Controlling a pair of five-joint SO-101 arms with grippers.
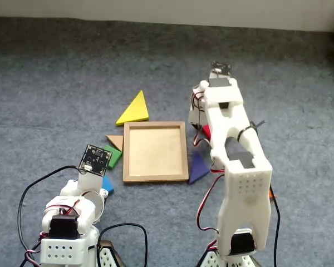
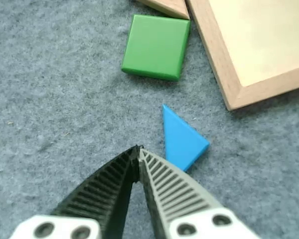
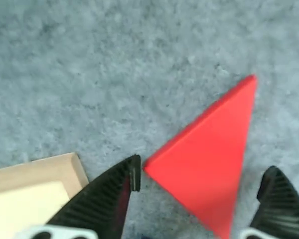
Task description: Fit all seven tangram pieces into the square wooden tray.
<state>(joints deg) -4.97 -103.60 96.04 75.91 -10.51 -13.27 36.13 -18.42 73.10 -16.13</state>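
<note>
Right gripper (image 3: 203, 172) is spread wide open, with the red triangle (image 3: 204, 139) lying between its fingers, over at the wooden tray's (image 1: 155, 179) 2 o'clock. Left gripper (image 2: 139, 150) is pinched closed, tips just beside the blue triangle (image 2: 182, 139) at the tray's 8 o'clock. Green square (image 2: 156, 46) sits at 9, yellow triangle (image 1: 134, 109) at 11, purple triangle (image 1: 197, 167) at 4, all on the carpet outside the tray.

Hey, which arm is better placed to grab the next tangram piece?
Right. The right hand is open, straddling the red triangle beside the tray. The left hand is shut, tips next to the blue triangle, not around it.
</note>
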